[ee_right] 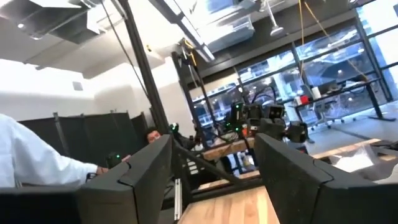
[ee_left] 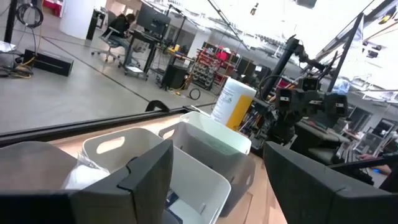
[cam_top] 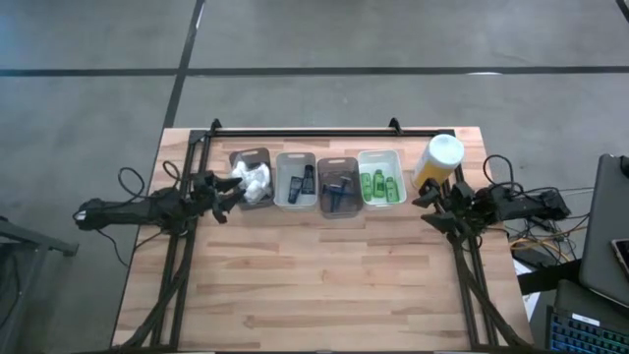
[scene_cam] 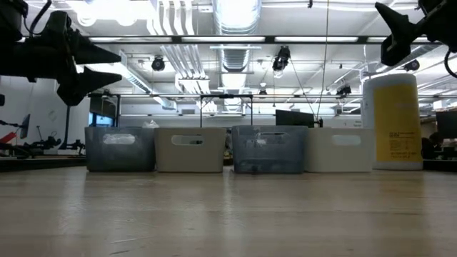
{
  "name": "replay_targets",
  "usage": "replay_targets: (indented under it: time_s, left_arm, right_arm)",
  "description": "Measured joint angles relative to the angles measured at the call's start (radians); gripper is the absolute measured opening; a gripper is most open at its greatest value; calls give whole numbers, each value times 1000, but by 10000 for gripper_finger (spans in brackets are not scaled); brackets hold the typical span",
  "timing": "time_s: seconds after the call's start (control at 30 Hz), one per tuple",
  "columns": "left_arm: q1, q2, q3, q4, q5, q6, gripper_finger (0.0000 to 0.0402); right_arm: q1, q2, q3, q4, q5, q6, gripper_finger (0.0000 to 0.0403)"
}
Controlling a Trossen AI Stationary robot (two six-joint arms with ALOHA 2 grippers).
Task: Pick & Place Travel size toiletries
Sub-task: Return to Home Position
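Observation:
Four bins stand in a row at the table's far side. The leftmost, dark bin [cam_top: 246, 162] holds white puffy bundles [cam_top: 256, 182]. After it come a pale bin with small dark tubes [cam_top: 299, 183], a dark bin with blue razors [cam_top: 339, 194] and a pale bin with green mini bottles [cam_top: 379, 184]. My left gripper [cam_top: 232, 197] hovers open at the near left corner of the leftmost bin, raised above the table [scene_cam: 118, 64]. Its wrist view looks over a bundle [ee_left: 81, 177]. My right gripper [cam_top: 427, 208] hangs open near the yellow canister, raised as well [scene_cam: 382, 32].
The tall yellow canister with a white lid [cam_top: 439, 160] stands at the right end of the row, just beyond my right gripper. A black rail [cam_top: 324, 131] runs along the far edge behind the bins. Bare wood [cam_top: 324, 275] fills the table's near half.

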Motion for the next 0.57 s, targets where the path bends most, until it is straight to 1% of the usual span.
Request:
replay_targets:
  time_s: [0.27, 0.57]
  left_arm:
    - [0, 1, 0, -4, -1, 0, 255]
    - [0, 1, 0, -3, -2, -1, 255]
  right_arm:
    - [-58, 1, 0, -8, 0, 0, 220]
    - [-58, 14, 0, -9, 0, 0, 244]
